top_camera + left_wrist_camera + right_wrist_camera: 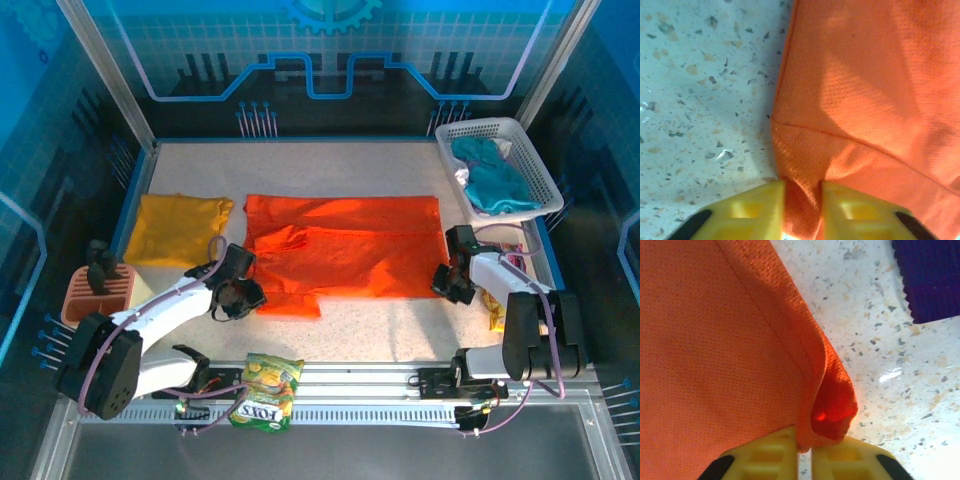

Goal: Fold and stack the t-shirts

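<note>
Fabric soft, light, floppy; left gripper [802,196] & right gripper [805,447] pinch orange shirt [350,240] at 8 & 4 o'clock corners.

shirts: two are lying on the table [400,322], one orange shirt [350,245] and one yellow shirt [180,228]
baskets: one white basket [480,126] is sitting at the far right
cloths: one teal cloth [495,182] is lying in it
snack bags: one snack bag [265,390] is resting at the front
trays: one orange tray [80,300] is standing at the left
grippers: two are working, the left gripper [802,200] and the right gripper [805,446]
</note>
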Controlling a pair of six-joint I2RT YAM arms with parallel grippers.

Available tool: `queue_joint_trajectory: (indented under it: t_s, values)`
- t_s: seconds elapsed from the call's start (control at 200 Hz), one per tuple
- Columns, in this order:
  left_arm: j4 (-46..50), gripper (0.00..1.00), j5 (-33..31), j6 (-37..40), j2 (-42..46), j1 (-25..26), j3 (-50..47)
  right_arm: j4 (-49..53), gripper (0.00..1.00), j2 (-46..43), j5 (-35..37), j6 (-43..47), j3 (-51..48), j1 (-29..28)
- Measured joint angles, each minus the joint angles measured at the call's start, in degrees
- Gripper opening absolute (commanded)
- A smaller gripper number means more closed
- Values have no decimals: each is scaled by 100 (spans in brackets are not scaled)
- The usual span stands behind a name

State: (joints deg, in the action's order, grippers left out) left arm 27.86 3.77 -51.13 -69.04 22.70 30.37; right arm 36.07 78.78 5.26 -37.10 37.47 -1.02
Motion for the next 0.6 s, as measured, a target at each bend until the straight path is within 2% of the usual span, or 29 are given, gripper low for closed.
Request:
queue_joint_trajectory:
  t_s: [0.085,0.11,0.165,0.595]
  values:
    - [-35,6,7,46,0,0,37,-11,7,61,-39,0,48,9]
    - [-37,5,9,20,0,0,37,-42,2,79,-72,0,59,9]
    - [-33,0,9,0,0,11,35,-131,0,116,-146,22,87,9]
    - [280,0,131,-17,363,52,205,-702,0,214,-551,2,87,9]
